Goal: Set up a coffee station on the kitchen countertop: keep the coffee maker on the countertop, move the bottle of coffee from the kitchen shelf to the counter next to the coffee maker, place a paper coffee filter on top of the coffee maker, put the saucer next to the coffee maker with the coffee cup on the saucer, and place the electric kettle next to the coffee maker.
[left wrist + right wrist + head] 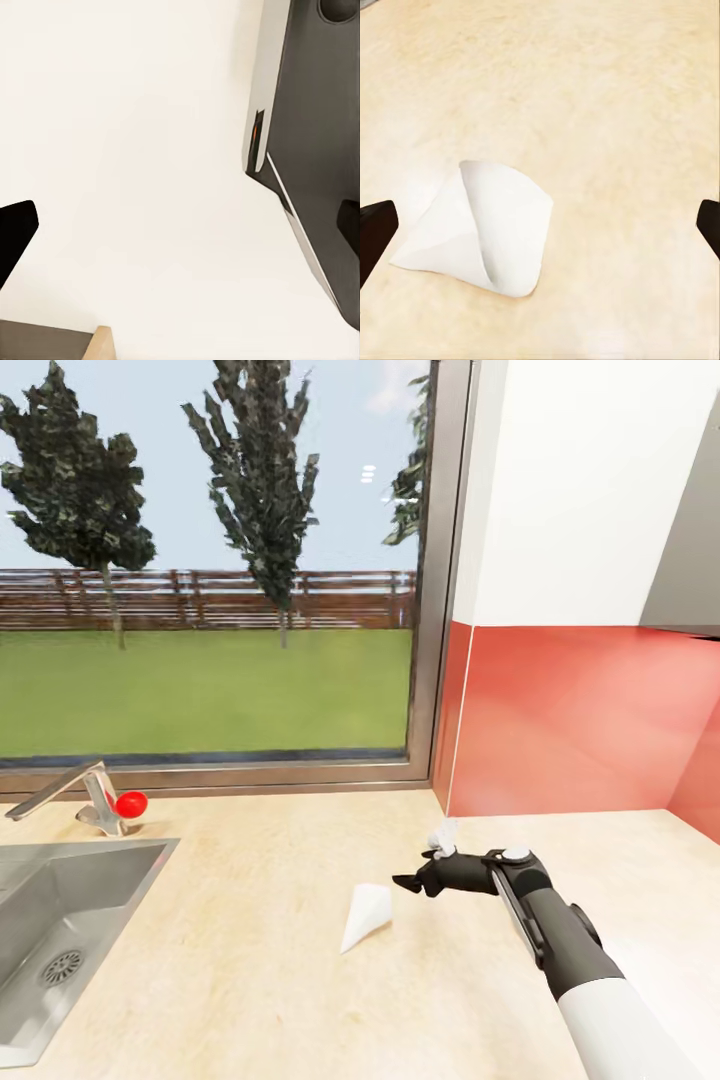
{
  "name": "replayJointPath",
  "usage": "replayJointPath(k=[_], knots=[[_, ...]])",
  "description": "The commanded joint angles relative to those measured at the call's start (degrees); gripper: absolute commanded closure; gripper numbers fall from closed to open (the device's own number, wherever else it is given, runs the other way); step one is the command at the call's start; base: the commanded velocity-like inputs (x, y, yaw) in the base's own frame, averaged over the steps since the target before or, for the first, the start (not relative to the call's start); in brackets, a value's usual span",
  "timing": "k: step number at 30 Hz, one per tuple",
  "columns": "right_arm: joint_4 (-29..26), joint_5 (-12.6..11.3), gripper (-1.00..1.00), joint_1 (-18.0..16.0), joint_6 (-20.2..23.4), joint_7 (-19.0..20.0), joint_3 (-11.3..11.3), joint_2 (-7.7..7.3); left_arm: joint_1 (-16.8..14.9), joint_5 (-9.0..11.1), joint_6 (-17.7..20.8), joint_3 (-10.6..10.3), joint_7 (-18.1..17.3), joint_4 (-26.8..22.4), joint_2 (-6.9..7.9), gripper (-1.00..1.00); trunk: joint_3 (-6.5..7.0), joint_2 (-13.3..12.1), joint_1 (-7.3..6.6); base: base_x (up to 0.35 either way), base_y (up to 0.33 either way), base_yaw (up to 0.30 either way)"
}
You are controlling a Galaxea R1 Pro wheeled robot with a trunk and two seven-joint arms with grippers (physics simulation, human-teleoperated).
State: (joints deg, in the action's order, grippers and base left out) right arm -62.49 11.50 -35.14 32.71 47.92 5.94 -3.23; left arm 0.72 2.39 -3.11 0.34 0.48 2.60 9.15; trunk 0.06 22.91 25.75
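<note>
- Head view, from the left: one steel sink (pixel 60 930) set into the kitchen countertop (pixel 260 980), one faucet (pixel 75 792) behind it with one small red ball (pixel 131 804) beside its base, then one wide window (pixel 210 560) over grass, a fence and trees.
- Further right on the countertop lies one paper coffee filter (pixel 364 915), a white cone lying flat on its side, its point towards me.
- My right gripper (pixel 414 883) hovers just right of the filter, apart from it, with a small white scrap I cannot identify just behind it. The red backsplash (pixel 580 720) and white wall rise beyond.
- Left wrist view gives what the head camera lacks: a pale, nearly blank surface with one dark grey panel (pixel 315 150) edged in light trim. I see my left gripper (pixel 180 232) as two dark fingertips (pixel 13 236) at opposite edges, spread wide with nothing between them.
- Right wrist view shows the filter (pixel 487 229) up close: its open mouth and fold line are plain, which the head view blurs. My right fingertips (pixel 375 236) stand wide apart either side, the filter lying between them untouched.
</note>
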Motion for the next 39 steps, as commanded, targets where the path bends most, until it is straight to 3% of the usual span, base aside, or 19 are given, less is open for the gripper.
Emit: replayJointPath(k=[1,16,39], knots=[[0.02,0.48,-1.0,-0.01,0.09,0.33,0.03,-0.02,-0.02,0.24,-0.32,0.01,0.05,0.12,0.03,-1.0,0.0,0.01,0.03,0.027,0.0,0.0],[0.18,0.45,-1.0,-0.01,0.07,0.33,0.17,0.07,-0.01,0.2,-0.32,0.0,0.05,0.12,-0.12,-1.0,0.0,0.01,0.03,0.028,0.0,0.149],[0.47,0.45,-1.0,0.06,0.07,0.35,0.32,-0.04,0.76,0.15,-0.32,-0.03,0.12,0.12,-0.28,-1.0,0.0,0.01,0.03,0.043,0.0,0.006]])
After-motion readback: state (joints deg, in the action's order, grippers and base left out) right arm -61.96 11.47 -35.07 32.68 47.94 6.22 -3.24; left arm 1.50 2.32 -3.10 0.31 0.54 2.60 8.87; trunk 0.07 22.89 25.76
